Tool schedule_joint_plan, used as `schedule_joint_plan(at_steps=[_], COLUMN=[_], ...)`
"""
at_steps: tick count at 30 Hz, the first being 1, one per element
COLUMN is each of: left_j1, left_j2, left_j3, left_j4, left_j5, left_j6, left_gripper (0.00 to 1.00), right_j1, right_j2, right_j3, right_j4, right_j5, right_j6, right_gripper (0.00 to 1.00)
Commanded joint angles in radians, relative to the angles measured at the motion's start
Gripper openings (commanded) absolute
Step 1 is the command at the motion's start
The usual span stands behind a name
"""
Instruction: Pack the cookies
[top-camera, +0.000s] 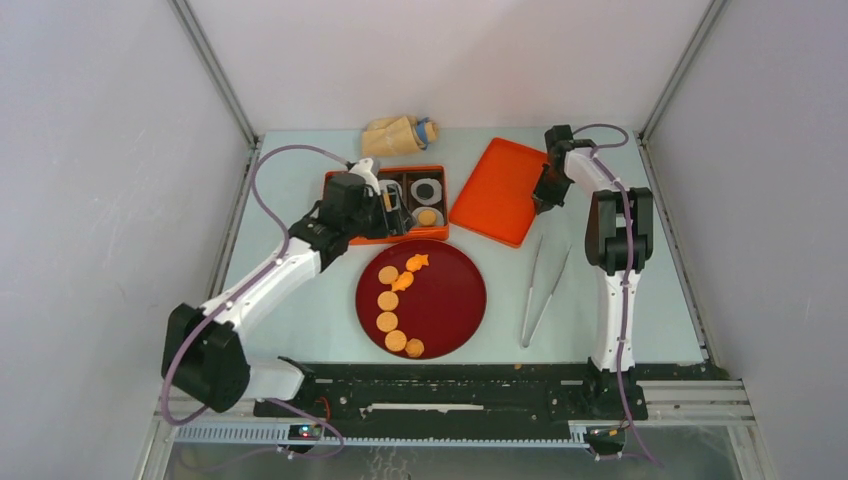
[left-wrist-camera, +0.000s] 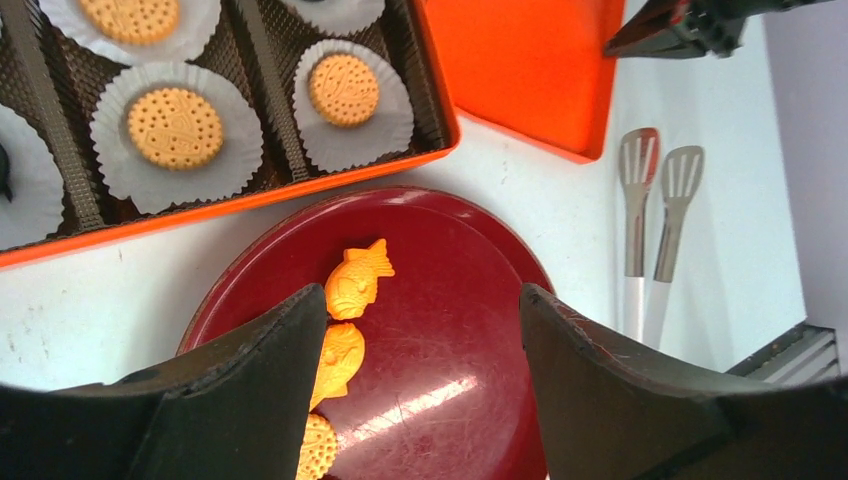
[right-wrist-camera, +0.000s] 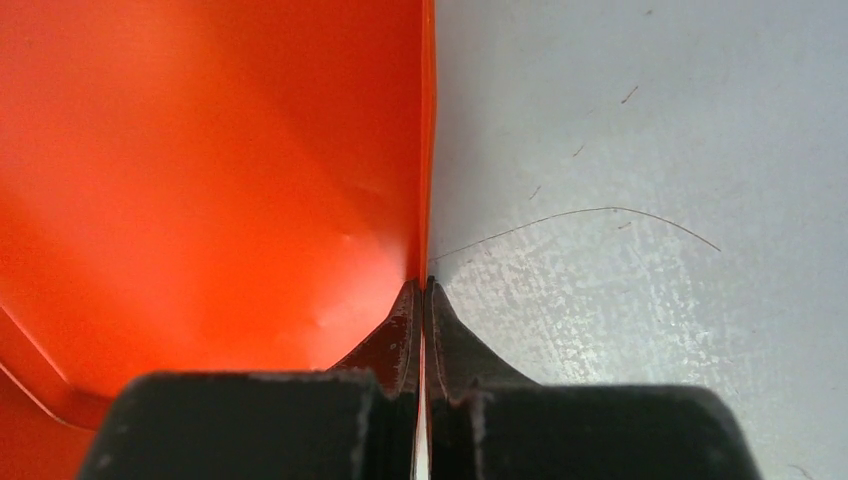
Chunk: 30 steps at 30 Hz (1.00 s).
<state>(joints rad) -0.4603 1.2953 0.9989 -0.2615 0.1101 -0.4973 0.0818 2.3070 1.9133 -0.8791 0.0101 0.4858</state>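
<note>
Several round tan cookies (top-camera: 387, 310) and two bright orange fish-like pieces (top-camera: 410, 271) lie in a curved row on the dark red plate (top-camera: 455, 300). The orange box (top-camera: 337, 184) holds cookies in white liners: tan ones (left-wrist-camera: 176, 127) (left-wrist-camera: 343, 89) and a black one (top-camera: 427, 189). My left gripper (left-wrist-camera: 422, 300) is open and empty, hovering over the front part of the orange box; it also shows in the top view (top-camera: 395, 212). My right gripper (right-wrist-camera: 424, 285) is shut on the right rim of the orange lid (right-wrist-camera: 200, 170), which lies right of the box (top-camera: 497, 190).
Metal tongs (top-camera: 540, 290) lie on the table right of the plate, below the lid. A tan cloth bundle (top-camera: 398, 133) sits at the back behind the box. Grey walls close in both sides and the back.
</note>
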Motion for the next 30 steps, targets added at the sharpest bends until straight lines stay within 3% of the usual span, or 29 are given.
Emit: schedule_joint_plan(at_steps=[1, 10, 21, 30], left_j1=[-0.005, -0.006, -0.106, -0.114], left_j2=[0.074, 0.267, 0.377, 0.511], left_j3=[0.09, 0.281, 0.305, 0.416], left_j4=[0.079, 0.138, 0.279, 0.273], left_j5=[-0.006, 0.08, 0.19, 0.072], left_j6=[0.026, -0.001, -0.113, -0.016], left_gripper=[0.75, 0.76, 0.81, 0.83], right_j1=[-0.017, -0.049, -0.109, -0.124], right_j2=[-0.022, -0.127, -0.114, -0.272], right_j3=[0.048, 0.102, 0.195, -0.032], right_j4=[0.031, 0.088, 0.054, 0.155], right_j5=[-0.087, -0.207, -0.366, -0.443], right_j6=[-0.021, 0.008, 0.057, 0.059], right_gripper=[0.0, 0.0, 0.0, 0.0])
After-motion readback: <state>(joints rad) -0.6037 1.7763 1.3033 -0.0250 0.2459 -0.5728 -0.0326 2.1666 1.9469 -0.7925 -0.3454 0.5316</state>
